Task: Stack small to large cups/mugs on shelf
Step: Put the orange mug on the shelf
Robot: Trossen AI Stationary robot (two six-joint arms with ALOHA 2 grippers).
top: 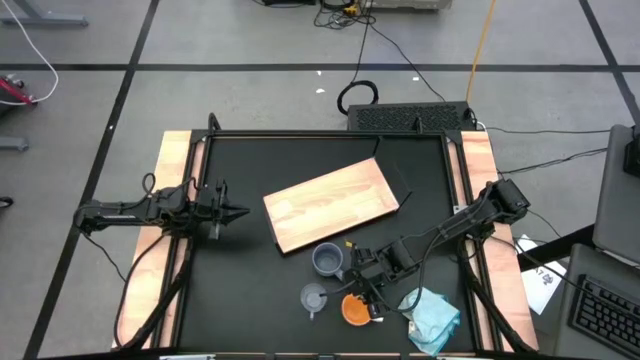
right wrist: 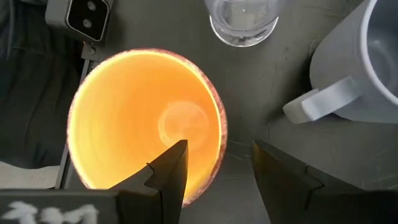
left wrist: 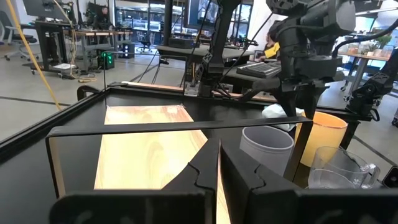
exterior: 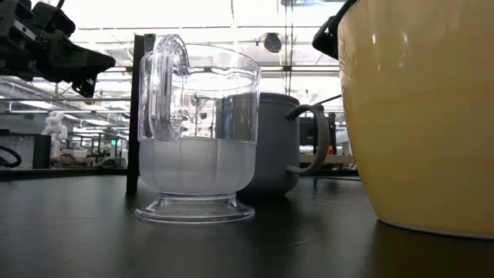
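The light-wood shelf board (top: 331,203) lies at mid-table, slanted, with all three vessels grouped off its near edge and well away from the left gripper (top: 236,211), which waits clenched on nothing at the table's left side. The right gripper (right wrist: 216,163) is the nearer one: it hangs directly over the upright orange mug (right wrist: 146,124), fingers parted across the rim, one inside and one outside, not yet gripping. Close by stand the blue-grey mug (top: 328,260), towards the board, and the clear glass cup (top: 314,297).

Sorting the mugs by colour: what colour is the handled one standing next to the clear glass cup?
Blue-grey mug, all one colour; clearest in the low view.
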